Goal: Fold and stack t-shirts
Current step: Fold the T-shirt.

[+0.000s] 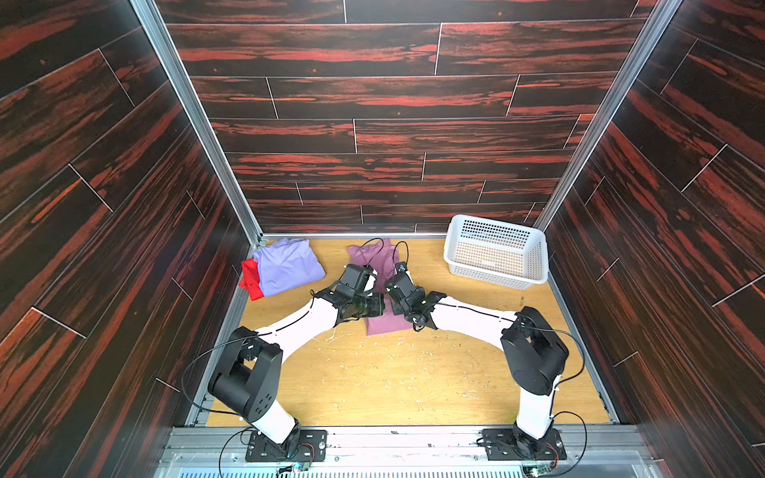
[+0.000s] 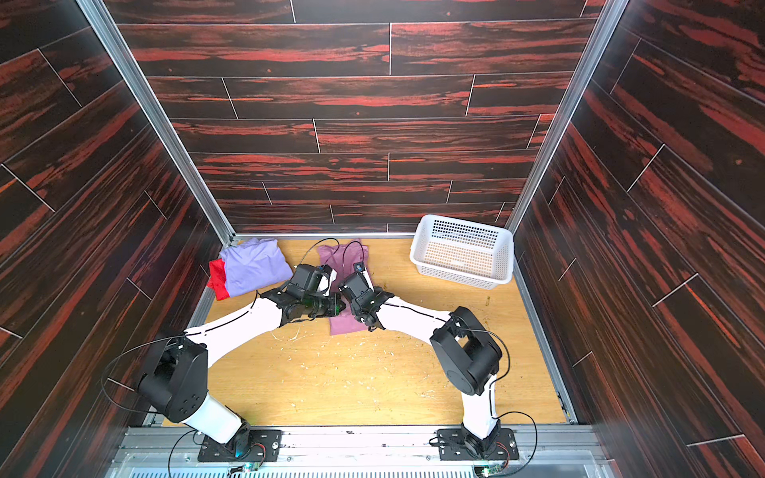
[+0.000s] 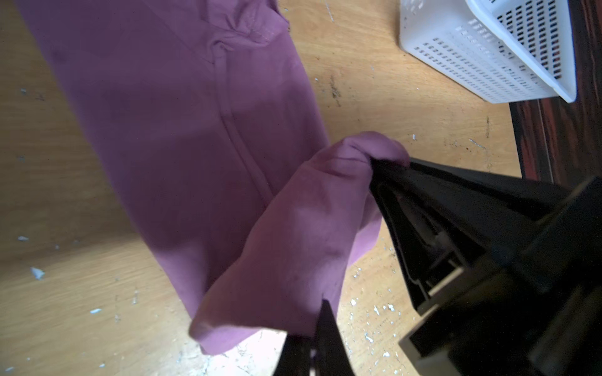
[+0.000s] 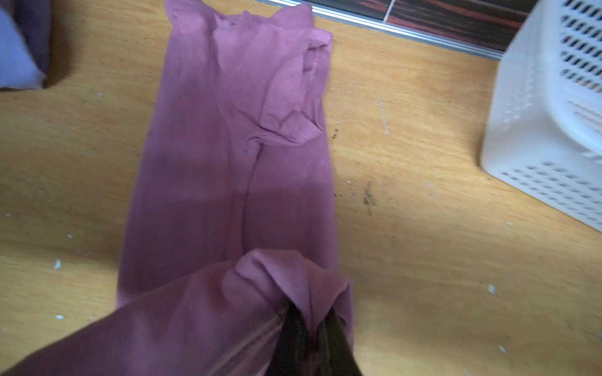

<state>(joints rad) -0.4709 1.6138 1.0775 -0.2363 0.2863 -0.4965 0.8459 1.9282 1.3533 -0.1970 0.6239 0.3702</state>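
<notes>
At the far left, the lavender shirt (image 1: 287, 267) lies folded on the red shirt (image 1: 251, 279), most of which is hidden. At table (image 1: 414, 372) centre, the pink-mauve shirt (image 4: 211, 162) is a long narrow strip. My left gripper (image 3: 314, 338) and right gripper (image 4: 312, 332) each pinch its raised near end. In both top views, the arms hide its middle.

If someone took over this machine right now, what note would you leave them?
Left pincer: shut on the pink shirt, near end.
Right pincer: shut on the same end, beside it.
Pink shirt lies centrally as a narrow strip, near end lifted.
Lavender shirt lies folded on the red shirt, far left corner.
Done: two stacked, pink narrowed.
To do: fold pink end over, add it to the stack.
</notes>
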